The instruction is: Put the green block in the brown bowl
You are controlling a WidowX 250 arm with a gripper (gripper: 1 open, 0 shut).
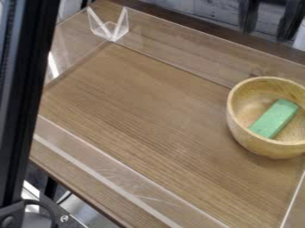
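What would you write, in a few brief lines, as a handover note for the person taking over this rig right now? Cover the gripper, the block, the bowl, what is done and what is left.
Gripper: only its dark fingers show, at the top right edge, spread apart and away from the bowl, with nothing seen between them.
Block: the green block lies inside the brown bowl.
Bowl: upright on the wooden table, at the right side of the view.
Done: the block is in the bowl.
Left: nothing more for the block, as far as I can judge; just keep the arm clear of the bowl.
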